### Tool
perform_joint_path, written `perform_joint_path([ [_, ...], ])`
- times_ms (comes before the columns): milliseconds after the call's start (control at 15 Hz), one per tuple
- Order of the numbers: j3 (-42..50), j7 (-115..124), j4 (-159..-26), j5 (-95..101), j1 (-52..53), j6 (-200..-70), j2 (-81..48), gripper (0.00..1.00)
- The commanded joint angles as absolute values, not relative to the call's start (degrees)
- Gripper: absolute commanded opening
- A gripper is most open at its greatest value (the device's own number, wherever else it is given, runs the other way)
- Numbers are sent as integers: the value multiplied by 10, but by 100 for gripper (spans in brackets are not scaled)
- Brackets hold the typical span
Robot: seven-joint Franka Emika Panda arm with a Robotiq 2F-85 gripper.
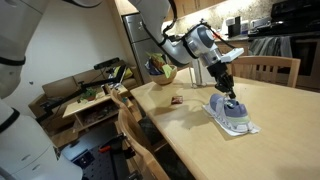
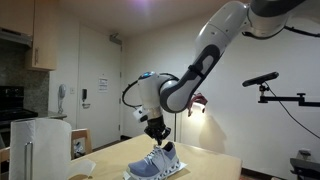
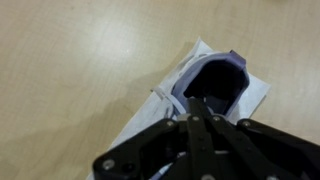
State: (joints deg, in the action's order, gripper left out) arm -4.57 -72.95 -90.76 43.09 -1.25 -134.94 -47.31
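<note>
So here's the setup: a light-blue and white sneaker [image 1: 232,112] sits on a white sheet of paper [image 1: 246,128], on a light wooden table [image 1: 200,145]. It's out on the open tabletop, well in from the long edge where the near wooden chair [image 1: 135,128] stands. The shoe is upright on its sole, and the paper pokes out all around it.

The black gripper [image 1: 228,91] comes down at a tilt from above and is right at the sneaker's opening. In the wrist view its fingers [image 3: 190,122] are pressed together just beside the dark opening, next to a white lace loop [image 3: 168,98]. Honestly can't tell whether a bit of lace is pinched between them.

Other stuff: a small dark-red block [image 1: 176,100] lies nearer that long edge, well apart from the shoe. A brown bowl [image 1: 160,68] sits by the far corner.
</note>
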Motion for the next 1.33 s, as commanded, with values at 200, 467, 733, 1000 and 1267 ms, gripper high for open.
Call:
perform_joint_path([
  [200, -63, -850, -919, 373, -53, -1431, -471, 0],
  [467, -65, -927, -920, 303, -64, -1424, -470, 0],
  [733, -70, -995, -927, 240, -72, -1436, -464, 0],
  [1000, -90, -1074, -920, 175, -96, -1448, -471, 0],
  [1267, -103, -1133, -915, 115, -118, -1440, -474, 0],
])
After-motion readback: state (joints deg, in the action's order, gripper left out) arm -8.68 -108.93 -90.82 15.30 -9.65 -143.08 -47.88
